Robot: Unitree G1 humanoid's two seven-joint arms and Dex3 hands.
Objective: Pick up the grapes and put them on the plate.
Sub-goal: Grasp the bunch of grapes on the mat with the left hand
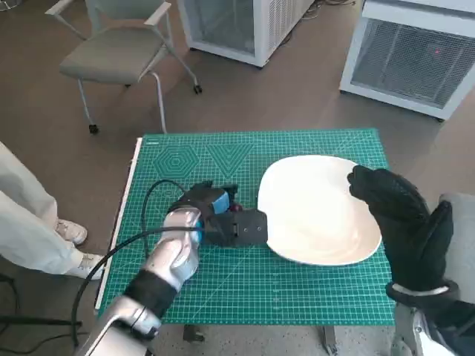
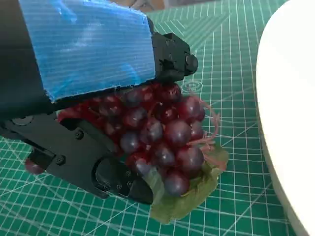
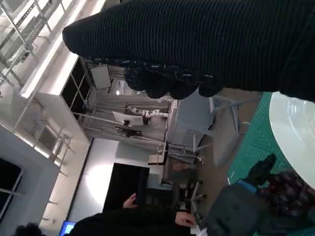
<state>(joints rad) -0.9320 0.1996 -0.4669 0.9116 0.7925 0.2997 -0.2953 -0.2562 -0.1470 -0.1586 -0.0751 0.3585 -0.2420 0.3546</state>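
A bunch of dark red grapes [image 2: 162, 132] with a green leaf [image 2: 187, 196] lies in the grip of my left hand [image 1: 211, 216], whose black fingers [image 2: 98, 167] close round it from both sides. In the head view only a bit of the grapes [image 1: 236, 208] shows beside the hand, just left of the white plate [image 1: 319, 215]. The leaf hangs close to the green mat [image 2: 231, 64]; whether it touches I cannot tell. My gloved right hand [image 1: 407, 226] is raised over the plate's right rim and holds nothing. The right wrist view shows the glove [image 3: 197, 39], the plate's edge [image 3: 295, 132] and the grapes [image 3: 288, 189].
The green cutting mat [image 1: 260, 282] covers the small table. A grey chair [image 1: 119, 55] and white cabinets [image 1: 415, 52] stand on the floor beyond. A person's leg [image 1: 22, 222] and shoe [image 1: 74, 231] are at the left. A black cable [image 1: 148, 200] loops off my left forearm.
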